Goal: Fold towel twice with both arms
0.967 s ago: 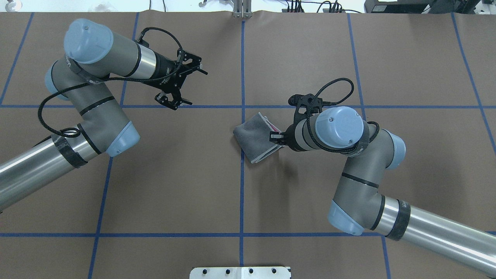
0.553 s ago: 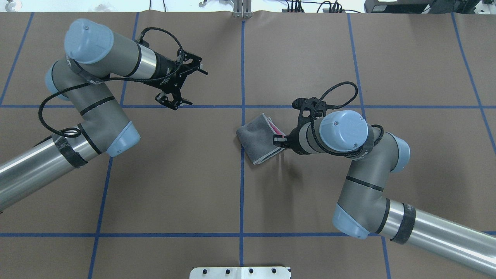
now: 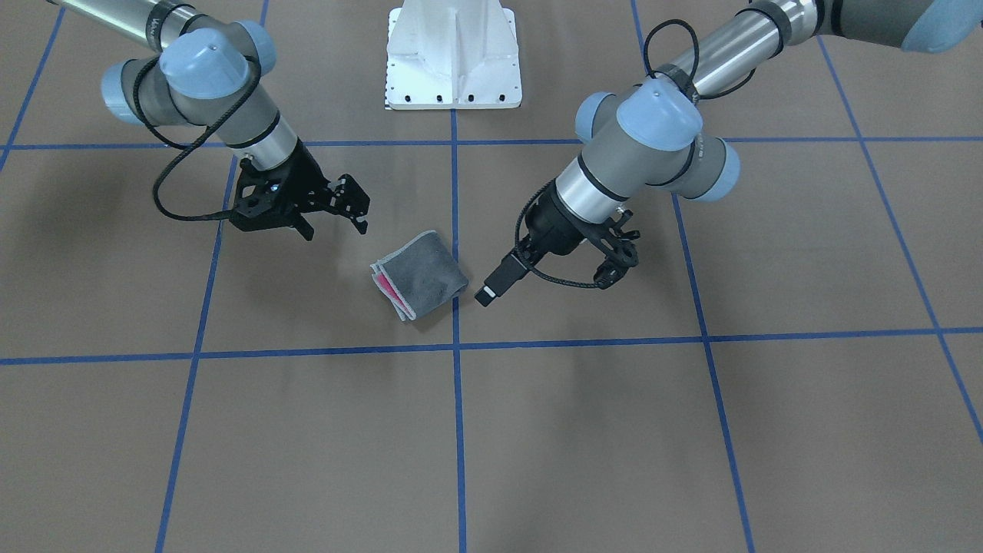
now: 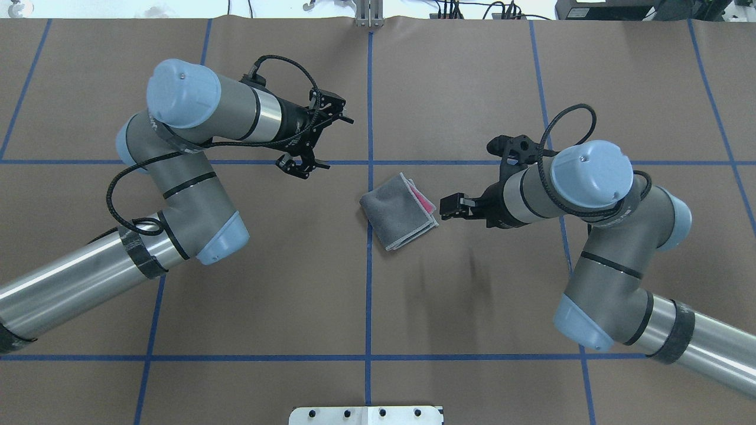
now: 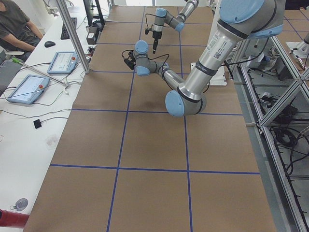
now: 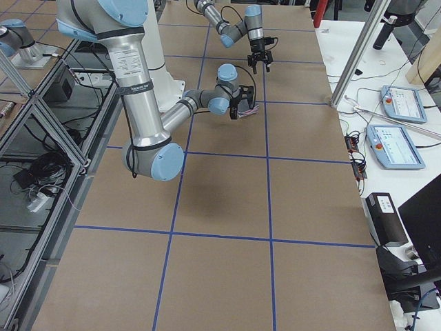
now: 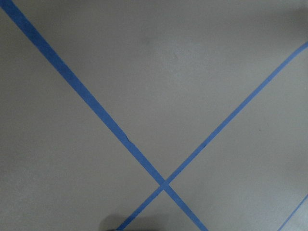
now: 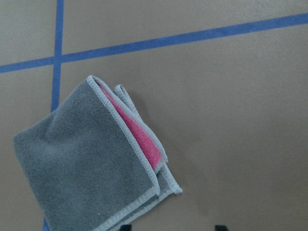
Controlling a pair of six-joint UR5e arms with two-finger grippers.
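**Folded towel lies free between two open grippers**

The towel [image 4: 397,211] lies flat on the table [image 4: 472,295], folded into a small square with its dark grey face outward. A pink strip shows between the layers along the stitched edges. Those open edges face the right gripper [image 4: 450,206], whose tips hang just short of the towel and apart from it. Only a strip of bare brown paper lies between them. In the right wrist view the two fingertips [image 8: 126,226] show at the lower edge, spread well apart and holding nothing. The towel sits ahead of them and to their left.

The left gripper [image 4: 326,141] is also spread wide and empty, raised above the table. The towel lies off to its side, toward the robot's base and right, well clear of its fingers. Its wrist camera shows only paper and two crossing blue tape lines [image 7: 163,183].

One blue line runs under the towel's corner farthest from the right gripper. A black cable loop [image 4: 570,115] arches over the right wrist. The white pedestal base [image 3: 453,61] stands behind both tools. In the left side view an operator [image 5: 14,21] sits at a bench holding two tablets [image 5: 63,62].
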